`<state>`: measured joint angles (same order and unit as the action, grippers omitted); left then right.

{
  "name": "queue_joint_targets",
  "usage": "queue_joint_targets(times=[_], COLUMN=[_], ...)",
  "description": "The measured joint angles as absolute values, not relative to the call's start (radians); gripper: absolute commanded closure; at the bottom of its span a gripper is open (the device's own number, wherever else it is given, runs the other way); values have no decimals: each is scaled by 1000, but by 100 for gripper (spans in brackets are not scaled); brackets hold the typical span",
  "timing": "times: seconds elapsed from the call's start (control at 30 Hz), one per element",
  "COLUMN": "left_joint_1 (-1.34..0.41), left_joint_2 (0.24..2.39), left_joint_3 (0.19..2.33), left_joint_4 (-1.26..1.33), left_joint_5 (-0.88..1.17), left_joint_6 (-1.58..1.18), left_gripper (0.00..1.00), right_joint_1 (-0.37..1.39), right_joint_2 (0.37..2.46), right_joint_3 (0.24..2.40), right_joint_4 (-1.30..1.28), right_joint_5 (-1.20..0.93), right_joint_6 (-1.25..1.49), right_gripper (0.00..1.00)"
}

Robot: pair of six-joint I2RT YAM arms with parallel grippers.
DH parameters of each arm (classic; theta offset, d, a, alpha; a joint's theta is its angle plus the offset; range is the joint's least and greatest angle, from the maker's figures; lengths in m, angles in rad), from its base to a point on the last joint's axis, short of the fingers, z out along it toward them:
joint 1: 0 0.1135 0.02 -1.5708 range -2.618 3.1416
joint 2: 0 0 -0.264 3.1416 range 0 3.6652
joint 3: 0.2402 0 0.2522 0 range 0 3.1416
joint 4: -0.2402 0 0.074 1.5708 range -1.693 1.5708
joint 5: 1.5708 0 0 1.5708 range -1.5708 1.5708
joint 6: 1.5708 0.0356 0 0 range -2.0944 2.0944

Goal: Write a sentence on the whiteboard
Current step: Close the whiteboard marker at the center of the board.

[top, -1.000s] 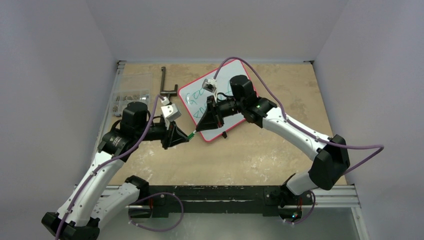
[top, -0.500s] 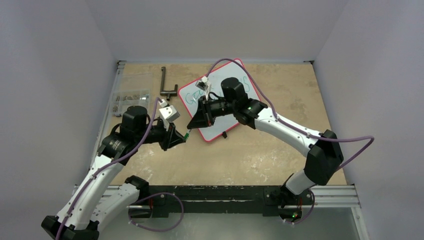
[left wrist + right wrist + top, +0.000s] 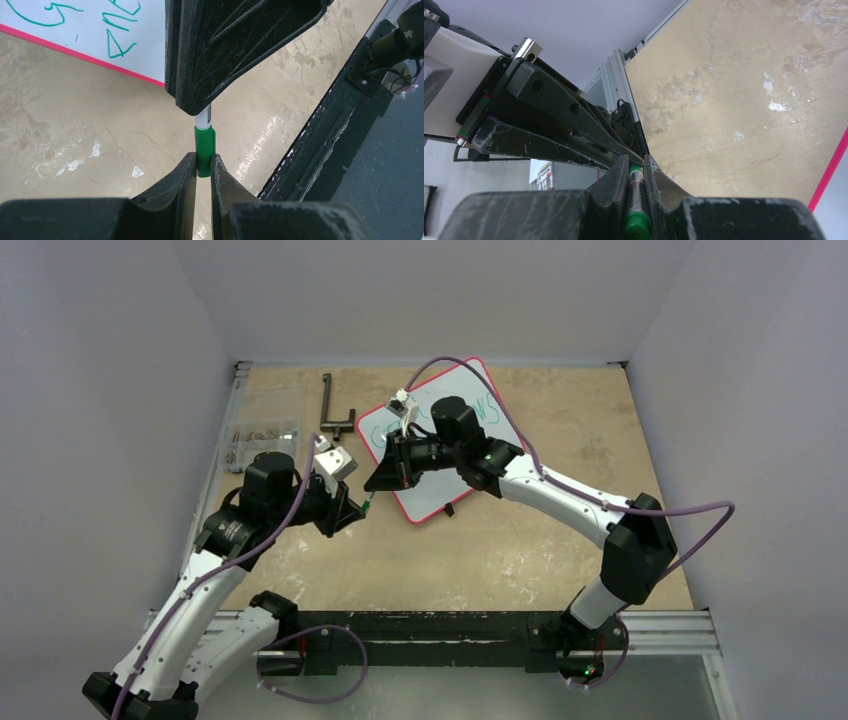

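Marker meets cap beside the whiteboard, with the writing apparently done

The whiteboard [image 3: 432, 498] lies skewed near the middle of the table's [image 3: 560, 540] far edge, and the green sentence [image 3: 117, 47] is already on it. The two arms meet over bare table just off the board's near-left side. The left claw [image 3: 204, 159] is pinched narrow on the green cap [image 3: 205, 147]. The right claw [image 3: 636, 161] is clamped on the marker [image 3: 635, 197], whose white barrel runs straight into the cap. This looks like recapping. Whether the cap is fully home cannot be told, so the next move probably calls for a straight push along the barrel and then letting go.
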<state>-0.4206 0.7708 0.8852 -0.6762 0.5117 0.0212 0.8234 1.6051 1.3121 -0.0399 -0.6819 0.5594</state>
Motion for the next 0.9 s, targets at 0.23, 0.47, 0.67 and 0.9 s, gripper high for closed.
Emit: queue_joint_targets(times=[0.23, 0.47, 0.67, 0.9], left_joint_1=[-421, -420, -420, -420], left_joint_2=[810, 842, 867, 874], left_joint_3=[885, 890, 897, 900], left_joint_4=[-677, -677, -677, -677], left_joint_5=[485, 475, 472, 451], left_joint_6=[20, 11, 10, 8], left_gripper=[100, 100, 100, 100], right_joint_1=[840, 856, 860, 878], right_joint_2=[1630, 1643, 1643, 1655], right_joint_3=[1318, 1316, 1298, 1290], right_joint_4=[-37, -29, -7, 17], right_joint_5=[-636, -599, -583, -553], right_joint_6=[560, 558, 559, 559], right_gripper=[100, 100, 100, 100])
